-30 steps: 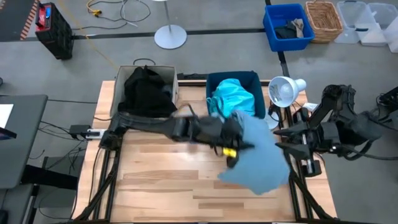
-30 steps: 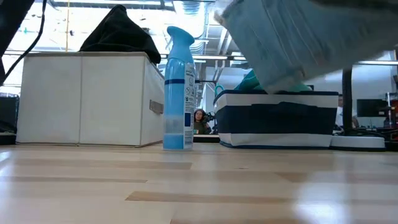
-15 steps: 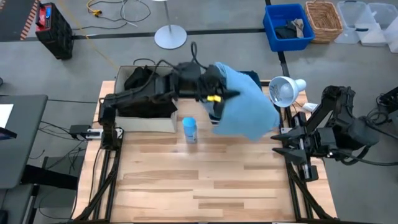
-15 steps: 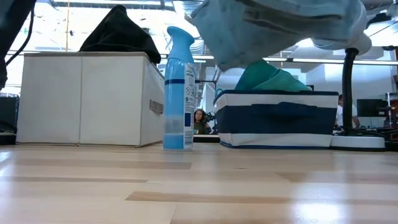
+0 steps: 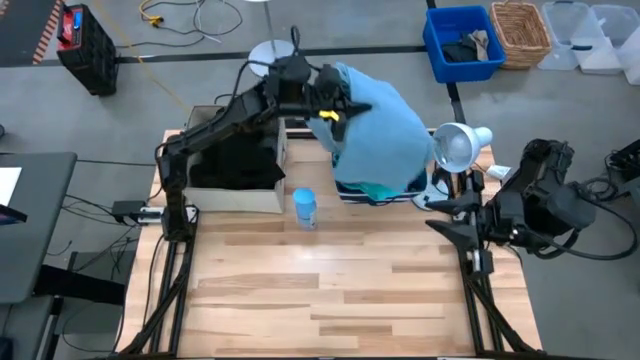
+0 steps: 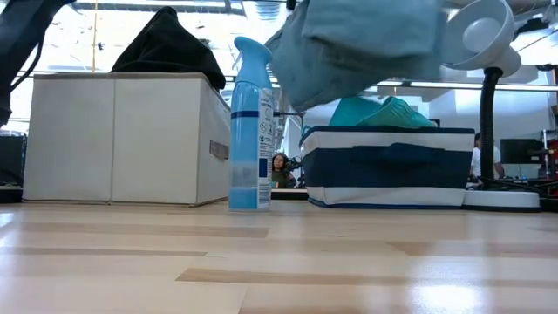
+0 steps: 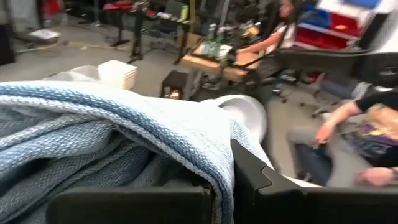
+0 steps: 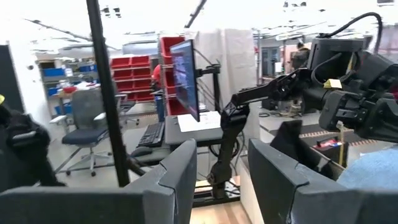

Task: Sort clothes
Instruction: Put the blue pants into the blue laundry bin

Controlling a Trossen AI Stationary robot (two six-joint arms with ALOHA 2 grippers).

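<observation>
The left gripper (image 5: 325,100), clamped on the pale grey-blue trousers (image 5: 385,130), is hanging them over the navy bin (image 6: 388,166) at frame top, where trailing fabric could snag the rim.

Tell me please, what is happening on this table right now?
The robot is sorting clothes. The left gripper, shut on the pale grey-blue trousers, holds them in the air above the navy fabric bin, where a turquoise garment already lies. A black garment sits in the beige fabric box. A blue spray bottle stands on the table. The right gripper waits open at the table's right edge.
</observation>
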